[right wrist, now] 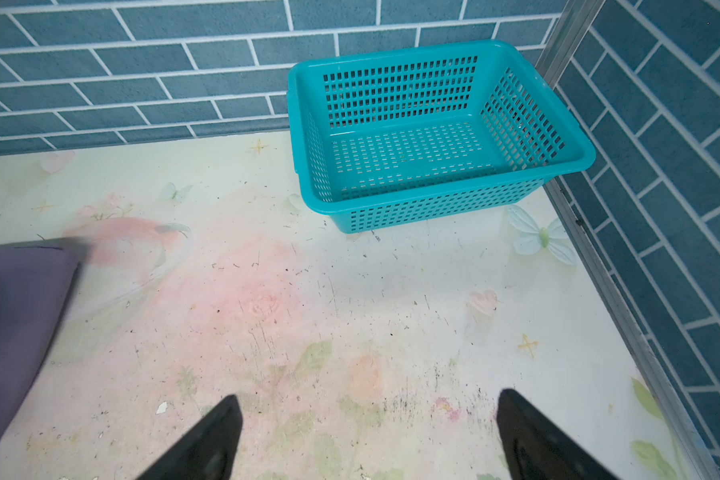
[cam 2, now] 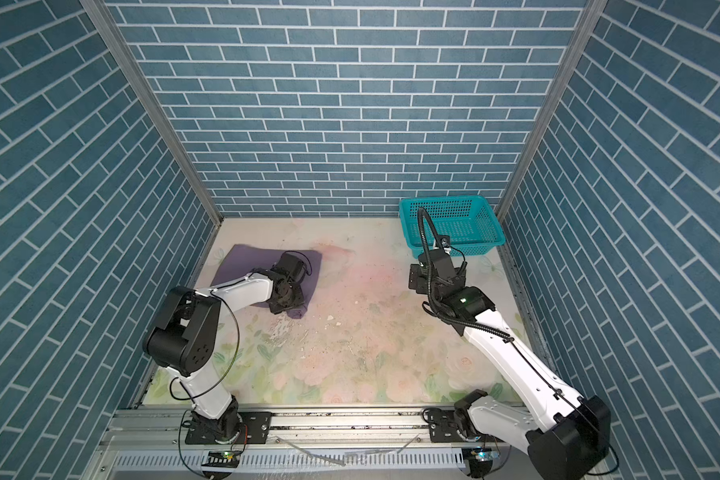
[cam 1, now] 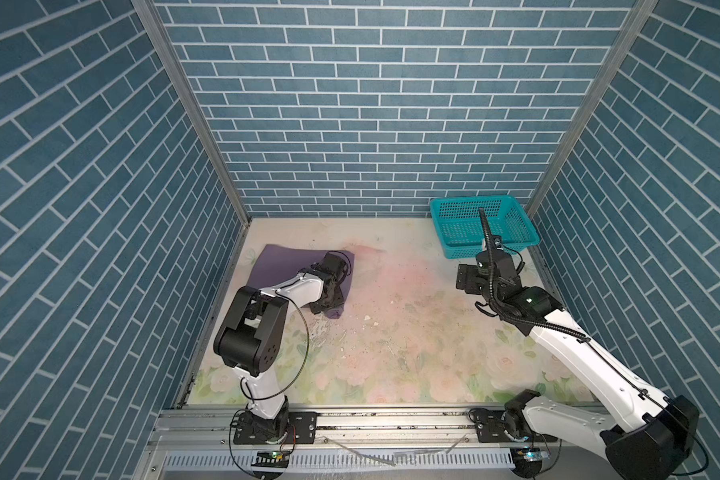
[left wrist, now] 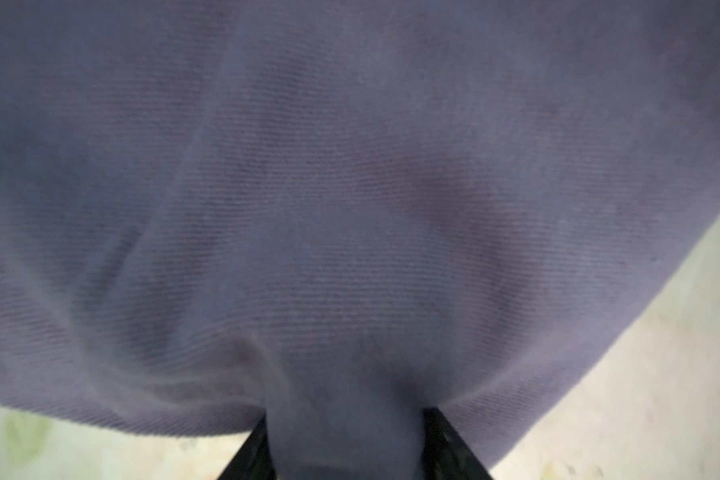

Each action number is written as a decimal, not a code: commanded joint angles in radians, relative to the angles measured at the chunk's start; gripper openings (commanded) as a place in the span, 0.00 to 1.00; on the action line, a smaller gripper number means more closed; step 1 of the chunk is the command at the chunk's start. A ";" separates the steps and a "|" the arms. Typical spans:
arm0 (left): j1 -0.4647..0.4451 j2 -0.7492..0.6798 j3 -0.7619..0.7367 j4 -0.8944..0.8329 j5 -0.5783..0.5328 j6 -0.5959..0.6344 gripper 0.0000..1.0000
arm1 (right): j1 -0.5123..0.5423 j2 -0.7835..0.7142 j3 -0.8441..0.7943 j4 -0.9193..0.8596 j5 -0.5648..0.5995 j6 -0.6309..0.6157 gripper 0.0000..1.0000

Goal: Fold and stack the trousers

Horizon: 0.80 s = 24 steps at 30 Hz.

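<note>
left wrist view: my left tool (left wrist: 346,422) pinches a bunch of the trousers (left wrist: 350,187), which lie folded far left on the surface (cam 1: 412,332). my right tool (right wrist: 368,395) hangs wide open near the basket (right wrist: 433,208).

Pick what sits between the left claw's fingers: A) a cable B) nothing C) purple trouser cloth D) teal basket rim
C: in the left wrist view, cloth of the trousers is bunched inside the left claw, with creases running out from the pinch.

no readable text, no labels, no numbers
</note>
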 commanded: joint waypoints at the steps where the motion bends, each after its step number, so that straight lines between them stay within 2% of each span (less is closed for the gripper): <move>1: 0.069 0.104 0.013 -0.002 -0.015 0.055 0.53 | -0.005 0.024 -0.006 -0.019 0.021 0.048 0.95; 6: 0.095 0.184 0.139 -0.028 0.001 0.117 0.53 | -0.006 0.046 0.002 -0.015 0.025 0.051 0.95; 12: 0.094 0.236 0.262 -0.089 0.028 0.150 0.59 | -0.009 0.070 0.016 -0.013 0.022 0.046 0.95; 17: 0.090 0.118 0.215 -0.106 0.047 0.141 0.77 | -0.013 0.074 0.009 0.004 0.006 0.045 0.95; 24: 0.124 -0.157 0.074 -0.138 -0.004 0.145 0.87 | -0.017 0.070 0.009 0.016 -0.028 0.044 0.95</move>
